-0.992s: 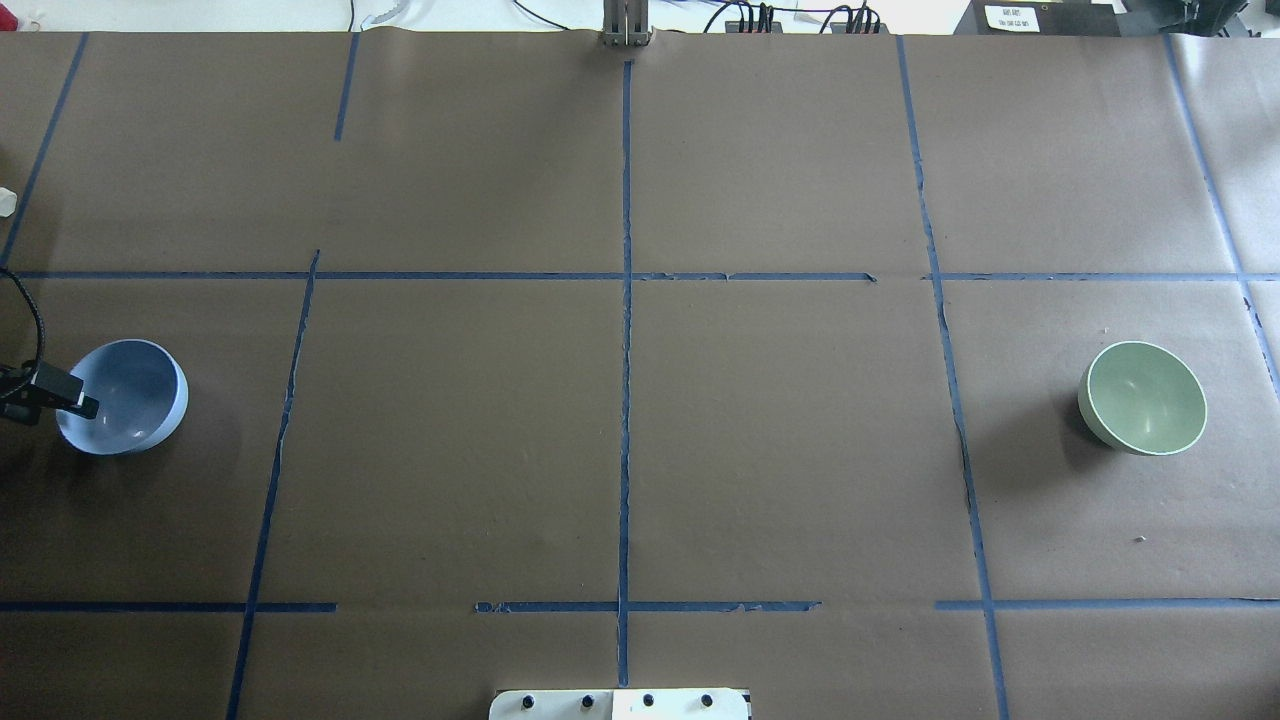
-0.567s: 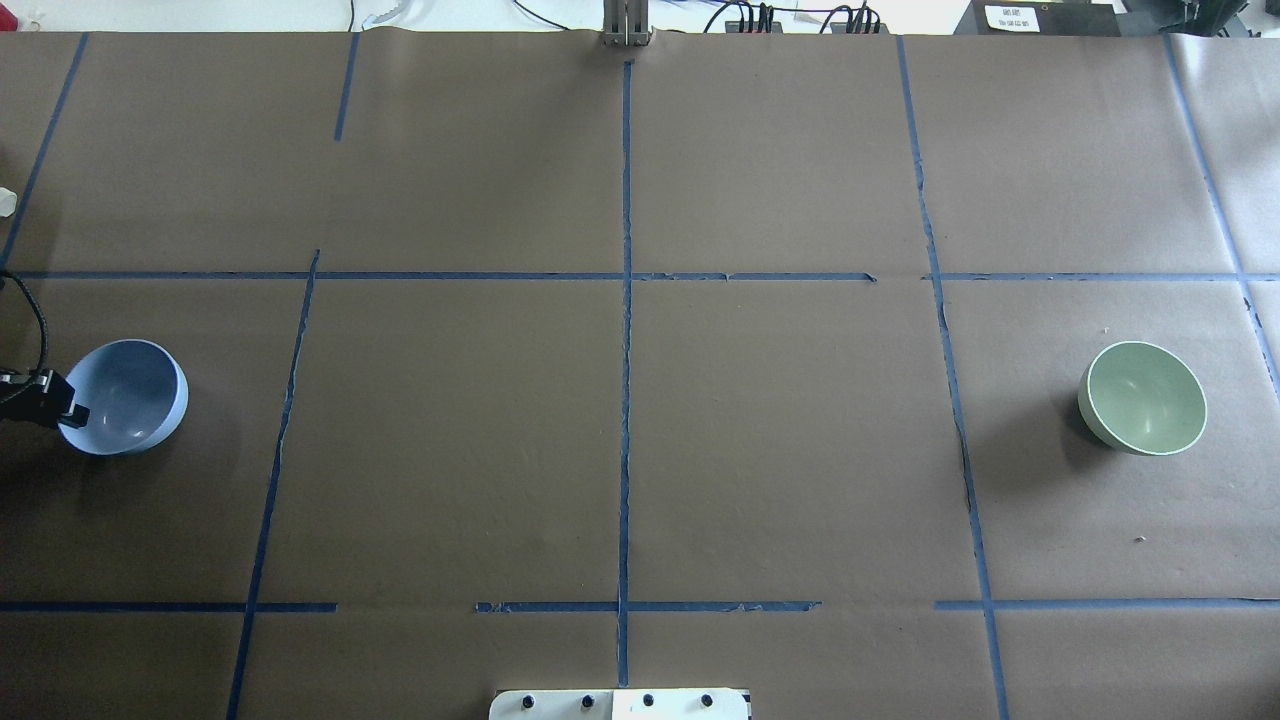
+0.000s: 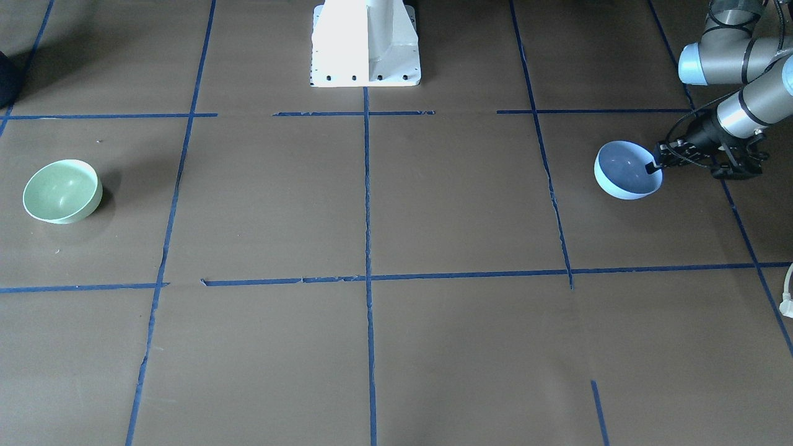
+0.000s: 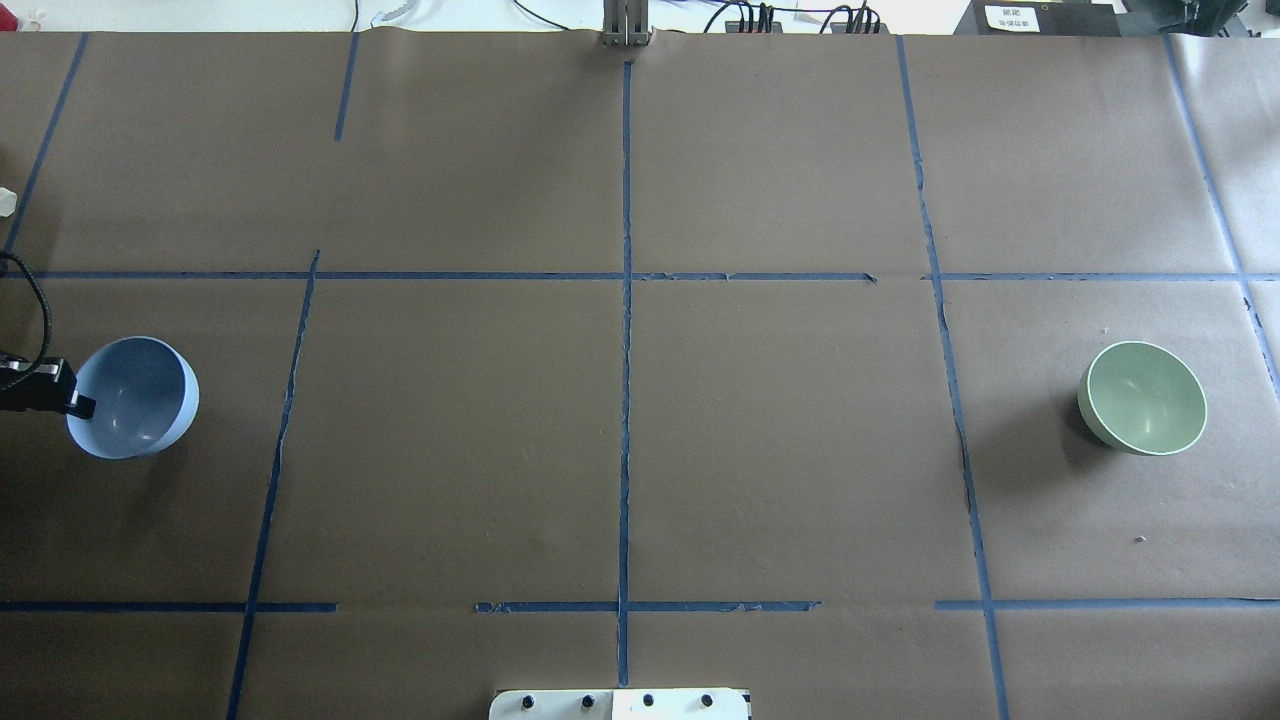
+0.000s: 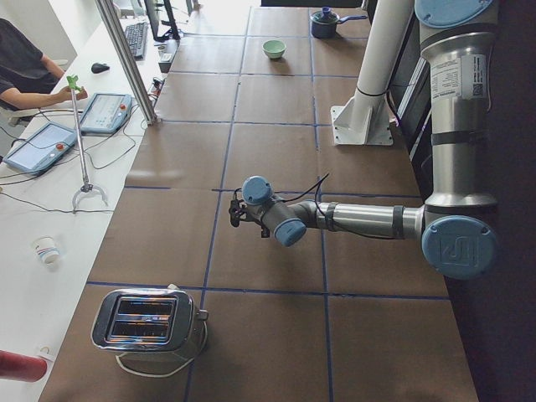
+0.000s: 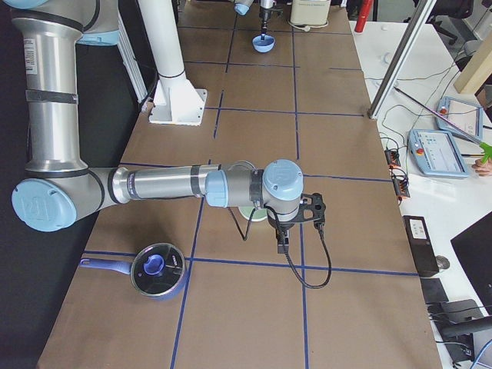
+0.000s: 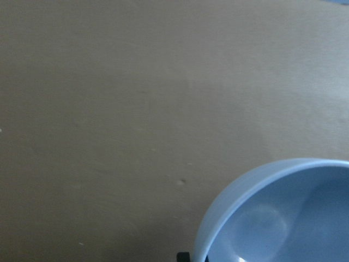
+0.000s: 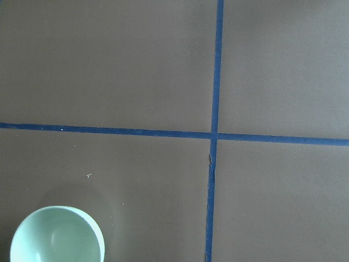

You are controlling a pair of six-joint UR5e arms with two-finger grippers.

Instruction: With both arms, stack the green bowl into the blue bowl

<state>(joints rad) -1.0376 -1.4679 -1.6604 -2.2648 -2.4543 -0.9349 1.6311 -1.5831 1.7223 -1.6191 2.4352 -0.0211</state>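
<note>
The blue bowl (image 4: 135, 397) is at the table's far left, also in the front view (image 3: 627, 169) and the left wrist view (image 7: 283, 218). My left gripper (image 4: 78, 404) is shut on its left rim, one finger inside and one outside, and also shows in the front view (image 3: 652, 167). The green bowl (image 4: 1143, 398) stands upright at the far right, alone, and shows in the front view (image 3: 62, 191) and the right wrist view (image 8: 57, 234). My right gripper (image 6: 282, 244) hangs beside the green bowl; I cannot tell whether it is open or shut.
The white pedestal base (image 3: 365, 43) stands at the middle of the robot's side. A toaster (image 5: 146, 322) sits beyond the blue bowl at the left end. A lidded blue pot (image 6: 157, 269) sits near the green bowl at the right end. Blue tape lines cross the brown table.
My left gripper closed in on the blue bowl's rim, and the bowl has shifted slightly to the right with it. The green bowl has not moved.
</note>
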